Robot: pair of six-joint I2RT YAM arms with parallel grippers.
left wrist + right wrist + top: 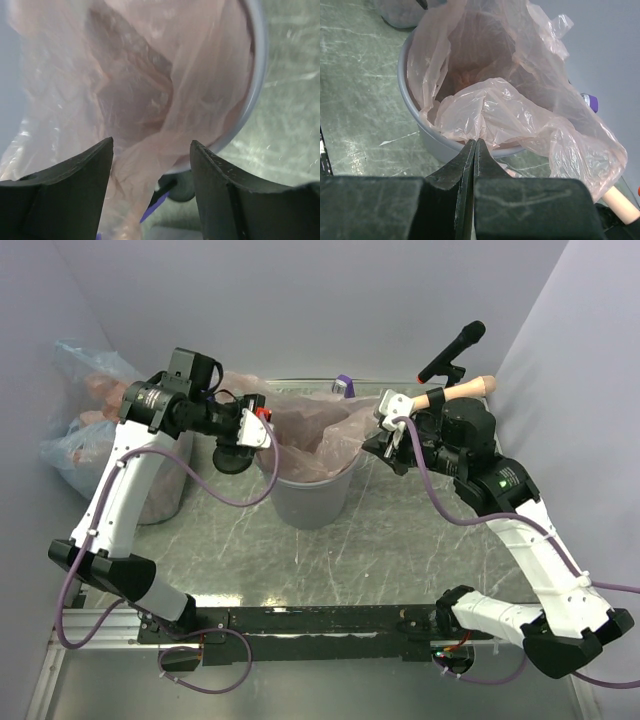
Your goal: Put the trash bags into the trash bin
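Note:
The grey trash bin (310, 498) stands mid-table. A thin pink trash bag (312, 428) lies opened over and inside it, spilling past the rim on the right. My left gripper (262, 430) is open at the bin's left rim. In the left wrist view the bag (150, 90) hangs between the spread fingers (90, 170), with the bin rim (257, 75) on the right. My right gripper (385, 435) is at the bin's right rim. In the right wrist view it (475, 141) is shut on the bag's edge (490, 112), just above the bin rim (406, 95).
A clear sack of pink bags (80, 430) leans in the left corner beside another grey container (160, 490). A black round base (232, 458) sits left of the bin. A purple box (343, 385), a black microphone (455, 348) and a wooden handle (465, 390) are behind.

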